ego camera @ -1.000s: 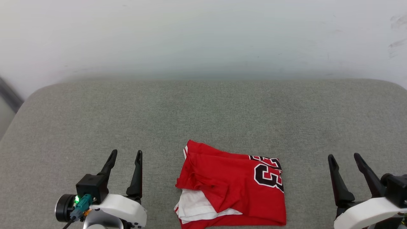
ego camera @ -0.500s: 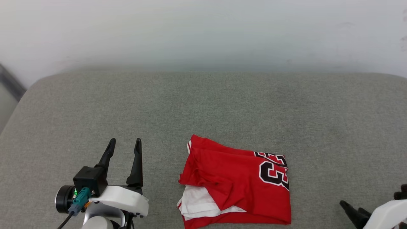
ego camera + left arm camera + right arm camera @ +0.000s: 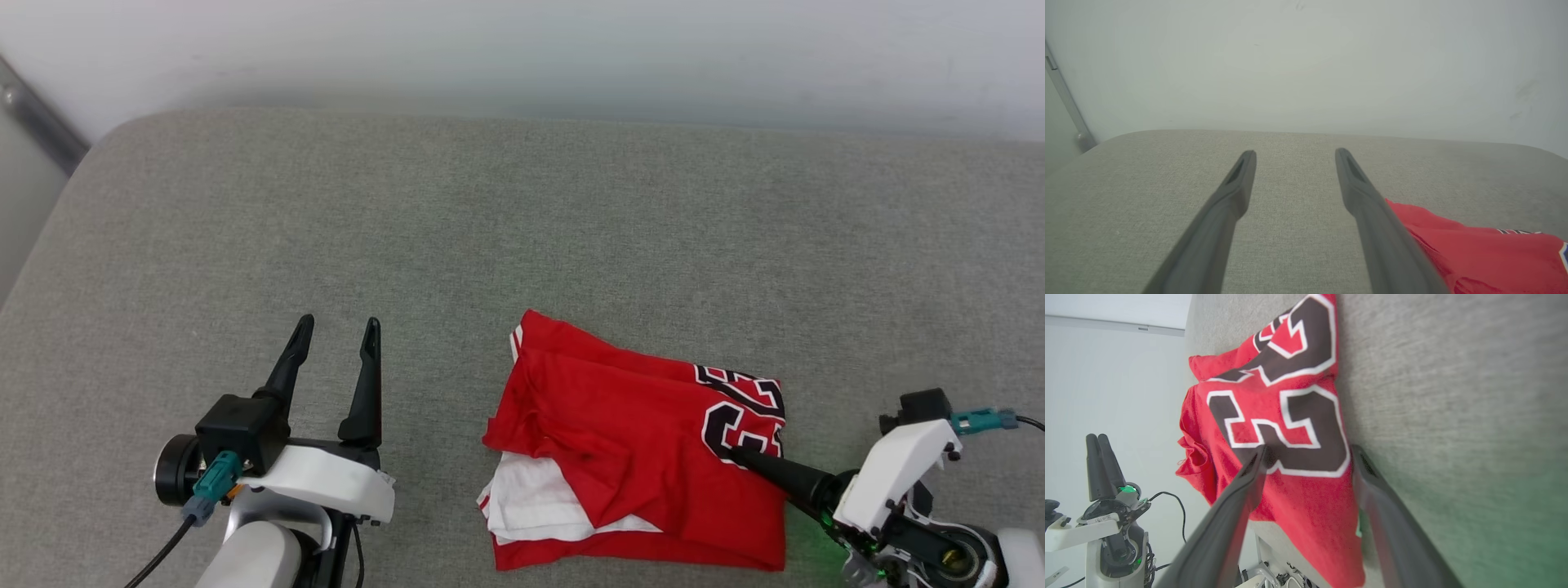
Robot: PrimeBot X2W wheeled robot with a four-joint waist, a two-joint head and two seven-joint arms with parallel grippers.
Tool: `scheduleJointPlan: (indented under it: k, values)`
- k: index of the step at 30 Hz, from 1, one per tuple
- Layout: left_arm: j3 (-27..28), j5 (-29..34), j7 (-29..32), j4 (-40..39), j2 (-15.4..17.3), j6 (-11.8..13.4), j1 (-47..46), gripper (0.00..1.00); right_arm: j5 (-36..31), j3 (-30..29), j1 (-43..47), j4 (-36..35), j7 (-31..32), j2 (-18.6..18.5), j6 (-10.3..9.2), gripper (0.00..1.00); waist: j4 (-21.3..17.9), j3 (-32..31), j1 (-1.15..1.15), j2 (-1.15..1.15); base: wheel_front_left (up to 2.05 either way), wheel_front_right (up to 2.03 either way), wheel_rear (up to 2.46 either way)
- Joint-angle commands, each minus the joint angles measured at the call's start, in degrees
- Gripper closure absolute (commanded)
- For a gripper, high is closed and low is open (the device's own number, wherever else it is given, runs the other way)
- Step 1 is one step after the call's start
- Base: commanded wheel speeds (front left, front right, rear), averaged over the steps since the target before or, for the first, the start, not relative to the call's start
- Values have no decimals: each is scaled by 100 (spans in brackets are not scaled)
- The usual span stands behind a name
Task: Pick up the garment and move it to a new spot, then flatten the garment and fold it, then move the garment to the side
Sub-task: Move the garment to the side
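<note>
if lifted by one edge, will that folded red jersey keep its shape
Probably floppy: the red soft-fabric sports shirt lies in loose wrinkled layers, so a one-edge lift would likely let them sag open. Thin cloth, so probably light. The grey woven cushion may drag it.

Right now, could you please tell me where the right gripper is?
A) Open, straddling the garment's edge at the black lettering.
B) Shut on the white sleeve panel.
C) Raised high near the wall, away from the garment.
A: the right gripper is open, one finger over the lettering of the garment, the other beyond its edge over the grey cushion.
</note>
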Motion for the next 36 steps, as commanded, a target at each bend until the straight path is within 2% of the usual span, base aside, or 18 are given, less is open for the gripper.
scheduleJointPlan:
  k: [1, 4, 5, 6, 7, 13, 18, 24, 31, 36]
  values:
    - [26, 47, -14, 15, -26, -19, -55, 0, 61, 56, -65, 55, -47, 21, -2, 0, 58, 62, 0, 0, 0, 0, 0]
    - [54, 101, -14, 67, -71, -84, -106, 0, 225, 261, -175, 216, -170, 21, -2, 0, 109, 80, 0, 0, 0, 0, 0]
    - [57, 113, -14, 88, -85, -94, -116, 0, 239, 311, -198, 269, -210, 23, -3, 5, 125, 69, 0, 0, 0, 0, 0]
    - [73, 130, -14, 104, -94, -108, -117, 0, 178, 371, -232, 284, -290, 12, -2, 69, 137, 60, 0, 0, 0, 0, 0]
    - [88, 149, -14, 123, -108, -125, -112, 0, 70, 450, -245, 308, -364, -68, -2, 100, 145, 41, 0, 0, 0, 0, 0]
    - [197, 252, -14, 158, -145, -151, 35, 0, -21, 842, -306, 211, -733, -346, -2, 100, 67, -141, 0, 0, 0, 0, 0]
    - [268, 295, -14, 142, -178, -188, 155, 0, -591, 1425, -291, -48, -1166, -886, -2, 100, -196, -325, 0, 0, 0, 0, 0]
    - [322, 331, -15, 87, -221, -235, 262, 0, -1739, 1962, -407, -65, -1562, -1575, -2, 100, -763, -418, 0, 0, 0, 0, 0]
    - [371, 441, -15, -53, -211, -316, 82, 0, -2668, 2257, -1016, 22, -2034, -1879, -3, 100, -1628, -43, 0, 0, 0, 0, 0]
    - [243, 582, 5, -128, -159, -423, -254, 0, -3066, 2152, -1557, 316, -2314, -2157, -4, 100, -2022, 463, 0, 0, 0, 0, 0]
